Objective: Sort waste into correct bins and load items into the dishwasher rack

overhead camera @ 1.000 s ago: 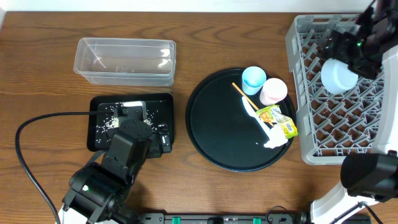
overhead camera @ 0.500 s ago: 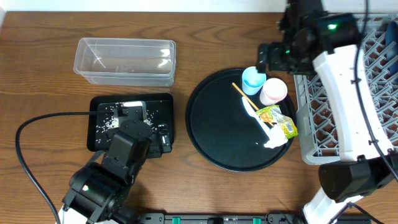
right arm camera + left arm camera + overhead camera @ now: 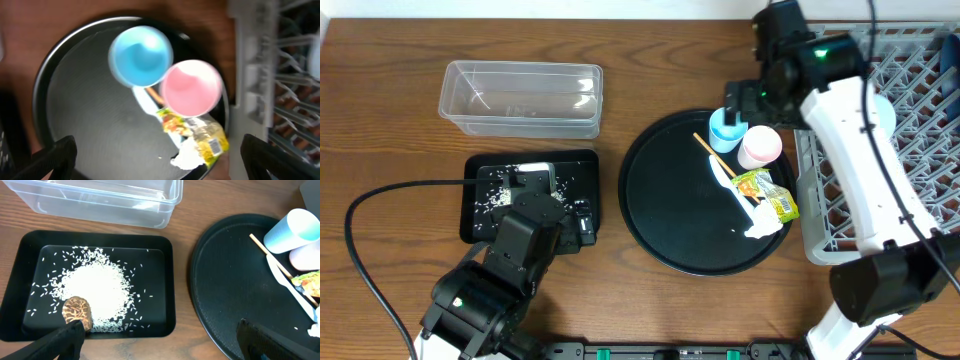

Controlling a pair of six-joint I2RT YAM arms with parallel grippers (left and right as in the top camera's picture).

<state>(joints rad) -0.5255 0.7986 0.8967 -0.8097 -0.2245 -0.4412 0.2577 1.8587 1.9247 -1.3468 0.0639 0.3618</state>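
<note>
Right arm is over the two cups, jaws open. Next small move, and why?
Likely lower the right gripper onto the blue cup. Its jaws are open and empty. Both cups stand upright on the round tray below it. The blue cup has bare tray on its outer side, while the pink cup has the wrapper close beside it.
</note>
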